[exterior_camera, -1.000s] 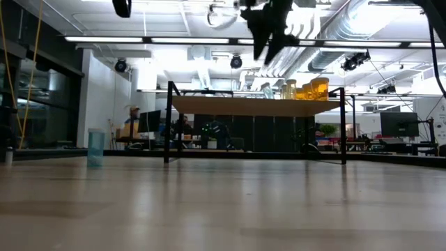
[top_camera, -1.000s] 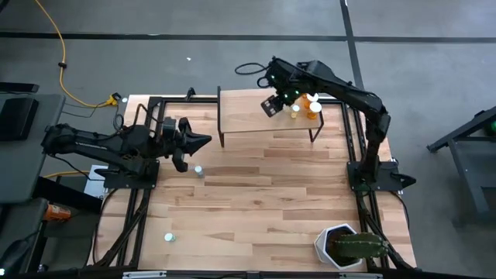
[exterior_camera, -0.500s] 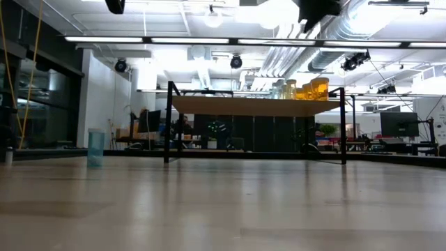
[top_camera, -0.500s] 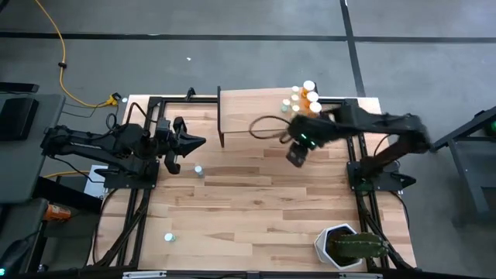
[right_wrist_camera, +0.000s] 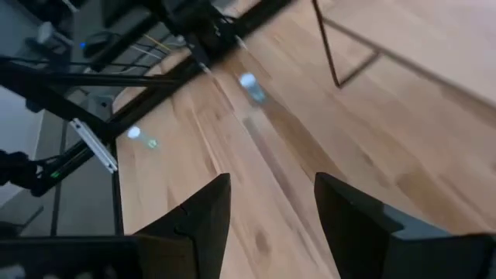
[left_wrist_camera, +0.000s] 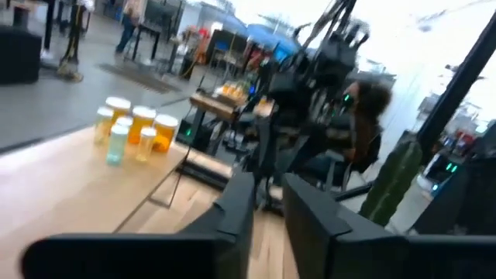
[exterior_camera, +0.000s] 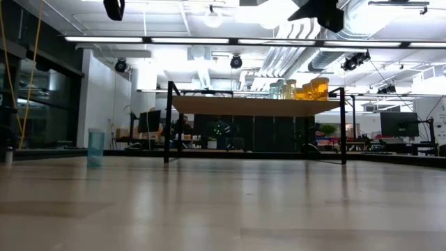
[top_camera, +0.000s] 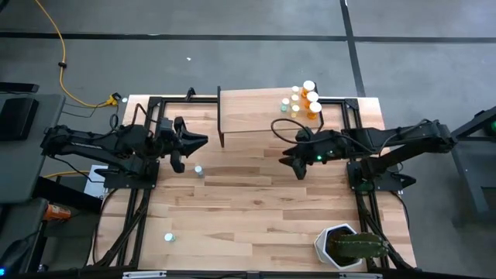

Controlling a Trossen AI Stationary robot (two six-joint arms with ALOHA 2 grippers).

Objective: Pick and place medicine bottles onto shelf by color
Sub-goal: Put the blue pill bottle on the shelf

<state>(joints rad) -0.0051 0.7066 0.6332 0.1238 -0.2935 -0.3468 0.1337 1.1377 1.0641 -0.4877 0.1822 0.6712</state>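
The shelf (top_camera: pixel 260 112) stands at the table's far side. Several orange medicine bottles (top_camera: pixel 308 101) and a pale one (top_camera: pixel 284 108) stand on its right end, also seen as a cluster of bottles (left_wrist_camera: pixel 132 130) in the left wrist view. A pale blue bottle (top_camera: pixel 198 170) and another bottle (top_camera: pixel 169 238) stand on the tabletop at the left. My left gripper (top_camera: pixel 203 141) hovers level beside the shelf's left end, its fingers a narrow gap apart and empty. My right gripper (top_camera: pixel 294 161) hangs open and empty over the table, in front of the shelf.
A white pot with a green plant (top_camera: pixel 345 246) stands at the near right corner. Black frame rails (top_camera: pixel 132 209) run along both table sides. Bare wood (top_camera: pixel 263 209) stretches between the arms. People and desks show in the room behind the table.
My right gripper has drawn back from over the shelf's right end, beside the bottles, toward the table's near edge. It has kept its height and now slants less steeply. The bottles stay on the shelf.
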